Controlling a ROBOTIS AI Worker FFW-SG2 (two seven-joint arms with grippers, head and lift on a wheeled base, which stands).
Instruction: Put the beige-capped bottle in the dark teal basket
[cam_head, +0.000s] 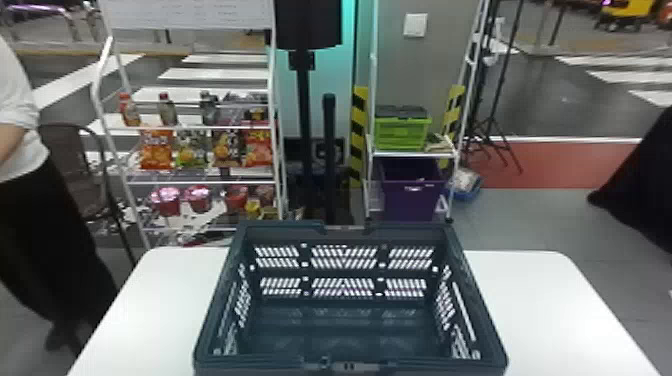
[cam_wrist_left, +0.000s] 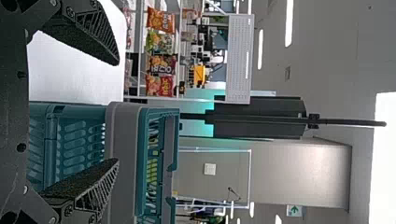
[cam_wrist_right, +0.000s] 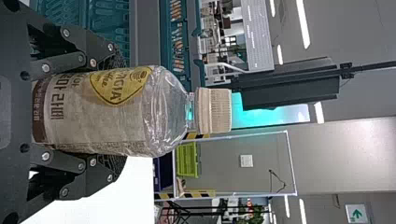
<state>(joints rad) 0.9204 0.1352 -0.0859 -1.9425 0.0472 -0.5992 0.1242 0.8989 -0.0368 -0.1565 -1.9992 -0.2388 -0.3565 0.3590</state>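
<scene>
The dark teal basket (cam_head: 345, 365) stands on the white table in the head view, with nothing lying inside it. In the right wrist view my right gripper (cam_wrist_right: 114, 112) is shut on the beige-capped bottle (cam_wrist_right: 112, 112), one finger on each side of its label. The bottle is upright, its cap clear of the fingers, and the basket (cam_wrist_right: 140, 32) is beside it. My left gripper (cam_wrist_left: 116, 112) stands open in the left wrist view with nothing between its fingertips; the basket (cam_wrist_left: 123, 163) is close by.
The white table (cam_head: 540, 310) extends on both sides of the basket. Behind it are a snack shelf (cam_head: 200, 130) at the left and a rack with a green crate (cam_head: 402, 131) and a purple bin (cam_head: 412, 192). A person stands at the far left.
</scene>
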